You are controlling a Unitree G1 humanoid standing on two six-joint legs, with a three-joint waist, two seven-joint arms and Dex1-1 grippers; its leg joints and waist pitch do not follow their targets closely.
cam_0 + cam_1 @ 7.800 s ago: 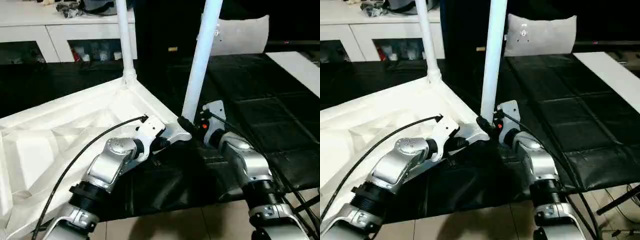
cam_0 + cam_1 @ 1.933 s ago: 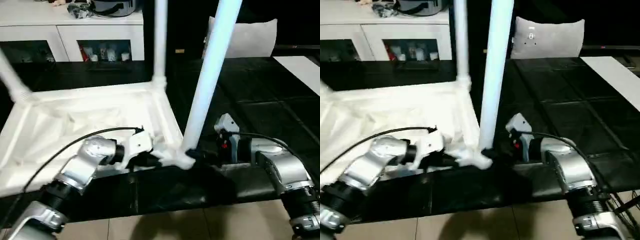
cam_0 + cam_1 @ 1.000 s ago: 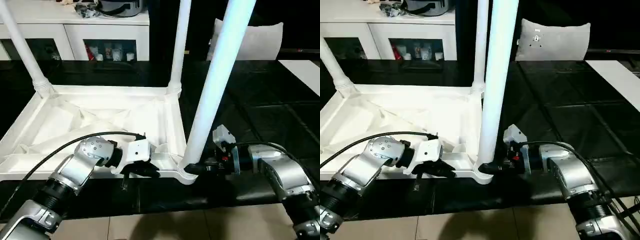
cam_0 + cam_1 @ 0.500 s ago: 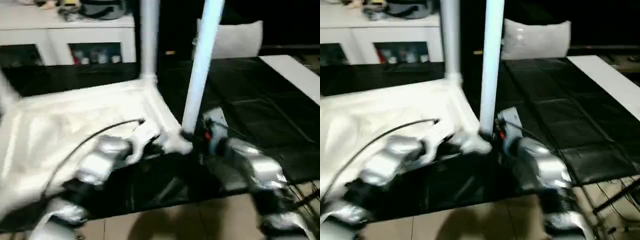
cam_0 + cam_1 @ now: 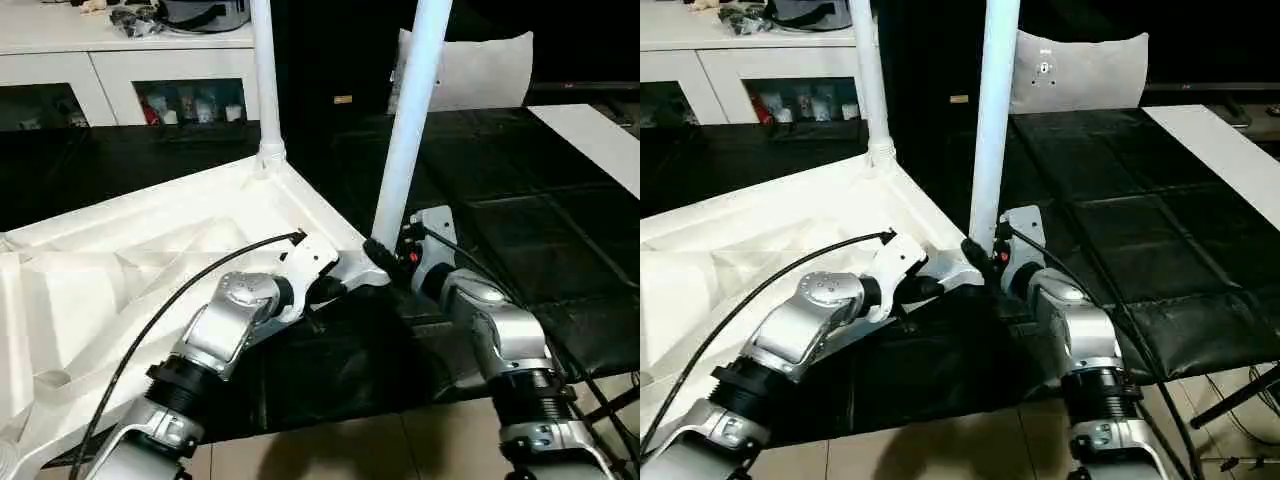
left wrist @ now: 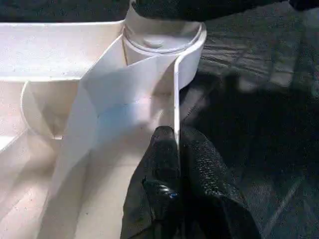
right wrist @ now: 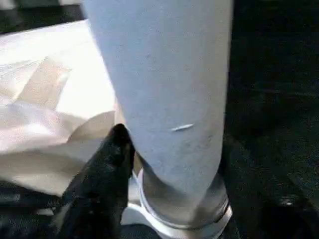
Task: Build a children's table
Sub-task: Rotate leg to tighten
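The children's table lies upside down on a black mat, its white ribbed top facing up. One white leg stands in the far corner. Another leg stands in the near corner socket. My left gripper is shut on the thin rim of the top just beside that socket. My right gripper reaches in from the right and grips the base of the near leg. One black finger lies against the leg's side, and the leg hides the other.
A white cabinet with shelves stands at the back left. A pale cushion sits at the back, behind the near leg. The black padded mat stretches to the right, toward a white panel. Tiled floor lies in front.
The table has turned on the mat. Both grippers stay at the same near corner, the left on the rim and the right at the leg's base.
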